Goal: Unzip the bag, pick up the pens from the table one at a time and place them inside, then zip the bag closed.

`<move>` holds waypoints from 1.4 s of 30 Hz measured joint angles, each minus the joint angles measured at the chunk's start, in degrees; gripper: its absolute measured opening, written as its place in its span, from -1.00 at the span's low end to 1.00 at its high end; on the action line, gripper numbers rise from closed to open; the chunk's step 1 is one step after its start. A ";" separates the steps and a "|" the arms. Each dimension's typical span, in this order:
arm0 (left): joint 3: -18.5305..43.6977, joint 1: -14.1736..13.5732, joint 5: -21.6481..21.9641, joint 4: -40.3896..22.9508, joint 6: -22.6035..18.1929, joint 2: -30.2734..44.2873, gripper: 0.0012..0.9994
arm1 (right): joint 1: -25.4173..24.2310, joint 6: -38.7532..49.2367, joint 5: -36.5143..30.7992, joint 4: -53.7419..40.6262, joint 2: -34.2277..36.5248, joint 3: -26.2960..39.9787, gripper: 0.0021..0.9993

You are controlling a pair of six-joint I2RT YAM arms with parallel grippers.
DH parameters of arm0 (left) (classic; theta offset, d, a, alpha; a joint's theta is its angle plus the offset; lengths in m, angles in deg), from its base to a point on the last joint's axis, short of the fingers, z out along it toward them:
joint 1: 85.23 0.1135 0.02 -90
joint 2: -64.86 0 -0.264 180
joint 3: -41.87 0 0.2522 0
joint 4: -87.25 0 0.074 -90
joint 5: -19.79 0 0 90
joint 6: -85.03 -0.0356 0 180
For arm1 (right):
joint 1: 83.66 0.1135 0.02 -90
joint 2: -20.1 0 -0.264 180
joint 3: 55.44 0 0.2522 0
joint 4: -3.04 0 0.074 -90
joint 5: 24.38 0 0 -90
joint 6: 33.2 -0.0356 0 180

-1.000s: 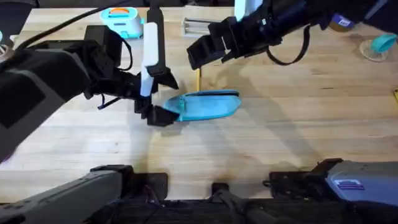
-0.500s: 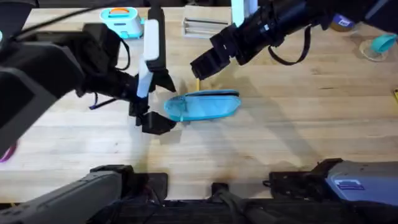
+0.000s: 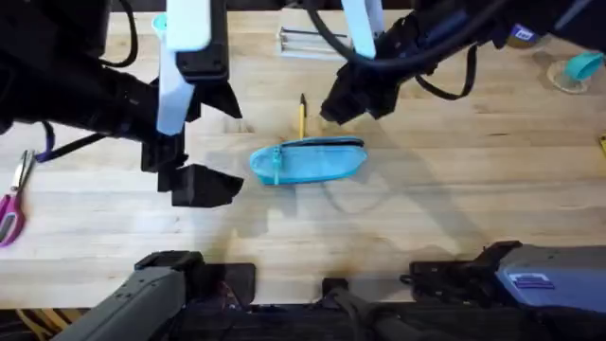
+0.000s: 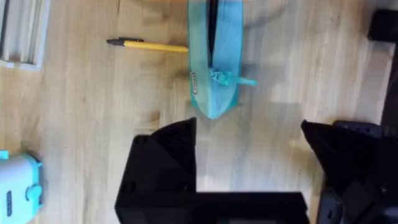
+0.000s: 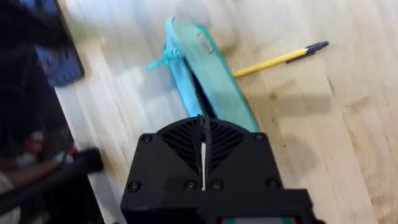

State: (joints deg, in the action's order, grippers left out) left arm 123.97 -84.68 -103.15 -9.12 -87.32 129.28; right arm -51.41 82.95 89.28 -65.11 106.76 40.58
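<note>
The turquoise bag (image 3: 308, 161) lies flat in the middle of the table (image 3: 454, 199). A dark slit runs along its zipper, and the pull tab (image 4: 225, 78) sits at its left end. One yellow pen (image 3: 302, 118) with a black end lies just behind the bag, also seen in the left wrist view (image 4: 149, 45) and the right wrist view (image 5: 277, 60). My left gripper (image 3: 189, 172) stands open to the left of the bag, apart from it, with nothing between its fingers (image 4: 165, 162). My right gripper (image 3: 346, 99) hovers shut and empty above the bag's far side (image 5: 208, 74).
Pink-handled scissors (image 3: 11, 204) lie at the left edge. A boxy turquoise toy (image 4: 18, 186) and a clear tray (image 3: 308, 40) stand at the back. A turquoise cup (image 3: 579, 68) is at the far right. Bare wood stretches in front of the bag.
My left gripper has moved away from the bag's left end and drawn back to the left, standing open. My right gripper has moved closer over the bag.
</note>
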 joint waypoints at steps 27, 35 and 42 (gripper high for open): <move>0.02 0.00 1.28 -0.49 0.00 -0.74 0.99 | 3.63 17.23 -4.37 -0.81 12.75 0.11 -0.94; 0.02 0.00 1.28 -0.33 0.00 -0.74 0.99 | 4.80 17.23 -4.39 -0.39 18.45 0.11 -0.94; 0.02 0.00 1.28 -0.33 0.00 -0.74 0.99 | 7.48 17.23 -5.10 -0.23 21.91 0.11 -0.94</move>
State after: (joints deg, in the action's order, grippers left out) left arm 123.98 -84.68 -101.87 -9.44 -87.32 128.54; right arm -43.93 100.18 84.17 -65.35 128.67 40.69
